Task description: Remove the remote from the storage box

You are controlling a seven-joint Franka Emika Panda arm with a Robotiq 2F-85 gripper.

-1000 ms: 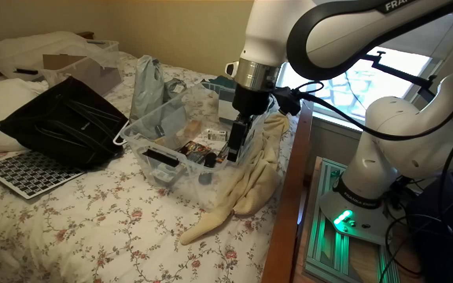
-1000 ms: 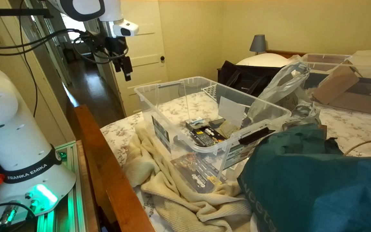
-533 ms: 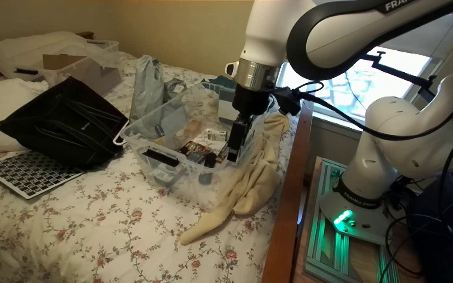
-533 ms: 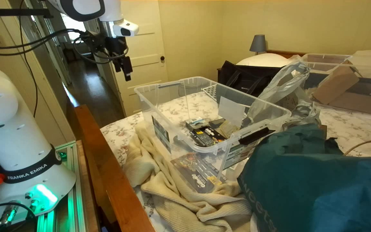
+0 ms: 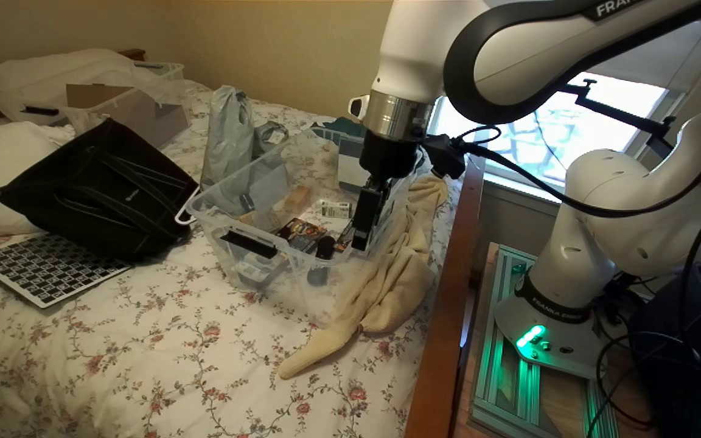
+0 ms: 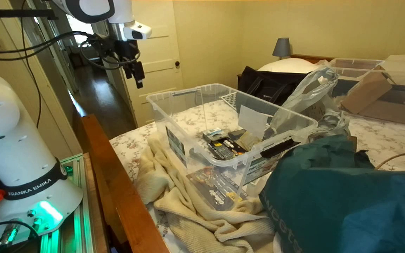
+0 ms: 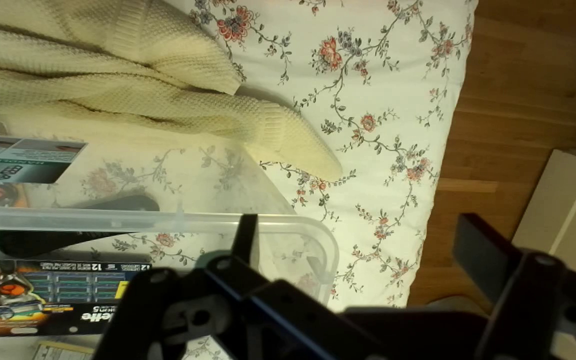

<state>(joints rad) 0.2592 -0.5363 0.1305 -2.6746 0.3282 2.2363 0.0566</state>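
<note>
The clear plastic storage box [image 5: 302,289] stands on the bed; its rim also shows in the other exterior view [image 6: 223,162] and in the wrist view [image 7: 168,220]. A dark, long object with a rounded end [image 7: 58,242] lies inside by the wall; it may be the remote, but I cannot tell for sure. Its dark end shows in an exterior view [image 5: 325,247]. A black and orange razor pack [image 7: 68,295] lies beside it. My gripper [image 7: 358,220] is open and empty, fingers wide apart, pointing down high above the box's corner and the bed edge. It shows in both exterior views [image 5: 366,228] [image 6: 134,80].
A cream knitted sweater [image 5: 390,274] lies along the box. A wooden bed rail [image 5: 442,328] runs between box and robot base. A teal bag [image 6: 343,200], a grey plastic bag [image 5: 229,137] and a black bag [image 5: 104,188] surround the box. Another clear bin [image 5: 128,112] is farther back.
</note>
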